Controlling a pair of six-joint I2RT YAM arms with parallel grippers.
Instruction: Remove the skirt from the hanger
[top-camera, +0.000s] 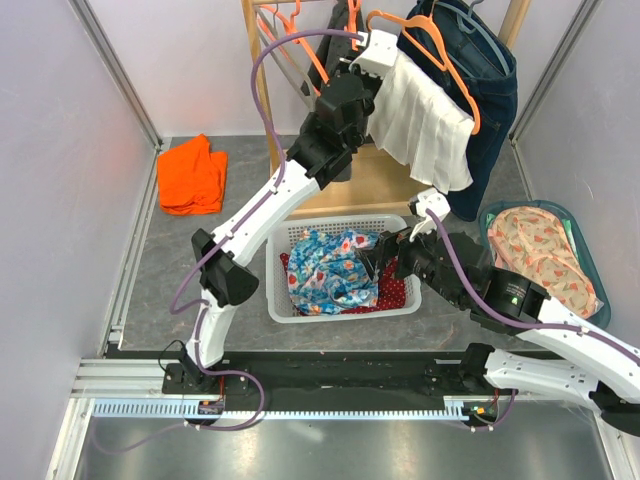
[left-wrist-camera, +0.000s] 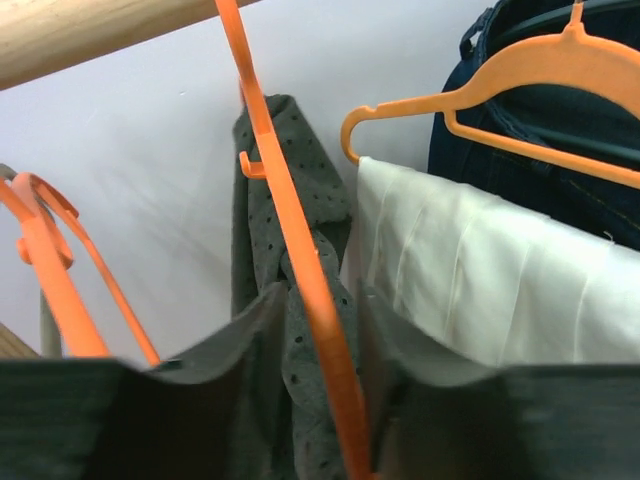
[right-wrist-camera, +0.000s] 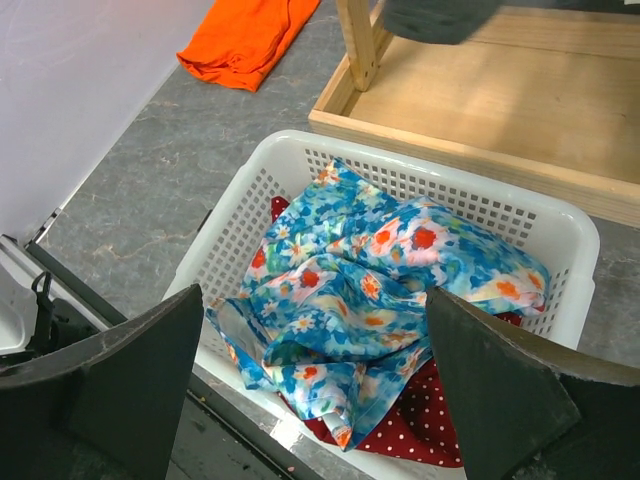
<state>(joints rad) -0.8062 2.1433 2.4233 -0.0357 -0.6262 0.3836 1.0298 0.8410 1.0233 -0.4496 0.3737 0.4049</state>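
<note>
A white pleated skirt (top-camera: 425, 135) hangs over an orange hanger (top-camera: 452, 72) on the wooden rack, in front of dark jeans (top-camera: 495, 95). It also shows in the left wrist view (left-wrist-camera: 500, 290), with its hanger (left-wrist-camera: 480, 95) above it. My left gripper (top-camera: 375, 50) is up at the rack, just left of the skirt. Its jaws stand partly open on either side of another orange hanger's arm (left-wrist-camera: 310, 290) and a grey dotted garment (left-wrist-camera: 290, 200), not clamped. My right gripper (right-wrist-camera: 315, 400) is wide open and empty, above the white basket (right-wrist-camera: 250, 215).
The basket (top-camera: 300, 305) holds a blue floral cloth (top-camera: 335, 270) and a red dotted cloth (top-camera: 395, 290). An orange garment (top-camera: 192, 175) lies on the floor at the left. A teal tub (top-camera: 590, 270) with patterned cloth sits at the right. The rack's wooden base (top-camera: 385, 190) lies behind the basket.
</note>
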